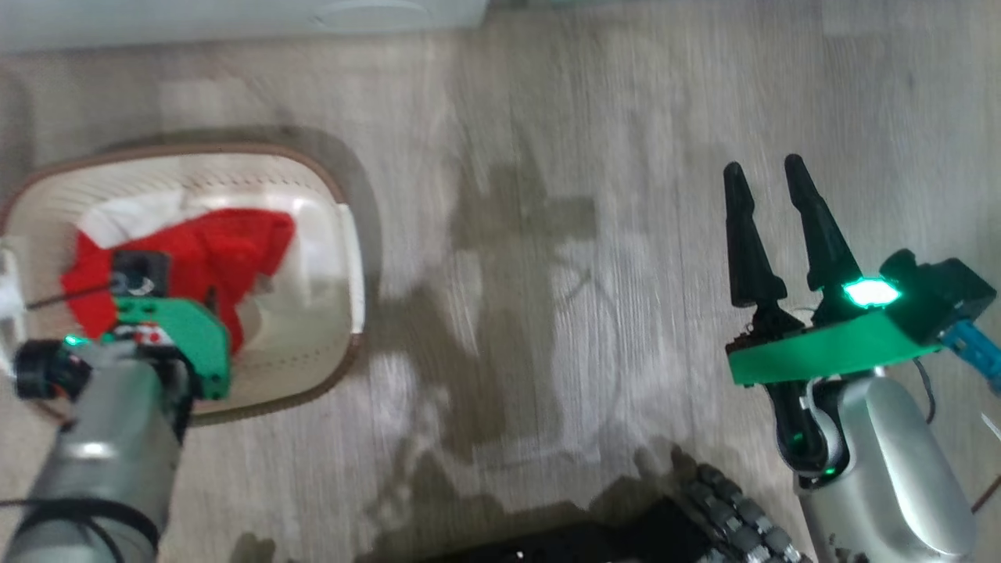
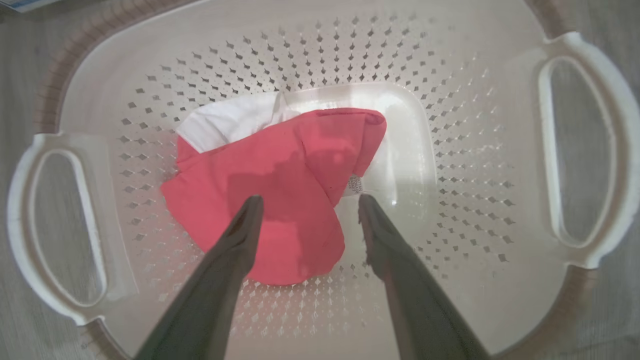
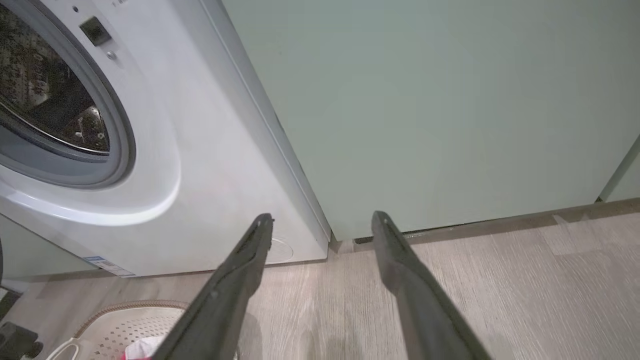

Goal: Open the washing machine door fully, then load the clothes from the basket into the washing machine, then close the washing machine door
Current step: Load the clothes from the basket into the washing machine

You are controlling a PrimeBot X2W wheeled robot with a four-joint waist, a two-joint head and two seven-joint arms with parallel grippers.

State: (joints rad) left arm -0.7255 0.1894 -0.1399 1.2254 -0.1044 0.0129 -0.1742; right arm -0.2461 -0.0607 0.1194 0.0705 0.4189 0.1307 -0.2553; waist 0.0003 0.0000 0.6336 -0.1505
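Left gripper (image 2: 310,199) hangs spread above clothes (image 2: 285,165) in basket (image 2: 475,175).
Right gripper (image 3: 322,216) released, empty; washer (image 3: 200,165) at its ten o'clock.

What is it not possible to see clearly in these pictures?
- Left wrist view: white garment, mostly covered by the red garment; tag print too small.
- Right wrist view: washing machine cut off by the left edge, so the door's position is unknown.
- Head view: basket blurred by motion.

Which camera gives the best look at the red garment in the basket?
The left wrist view: the red garment lies fully visible in the basket, tag showing. The head view shows the garment blurred, partly behind the left arm. The right wrist view catches a sliver at its bottom edge.
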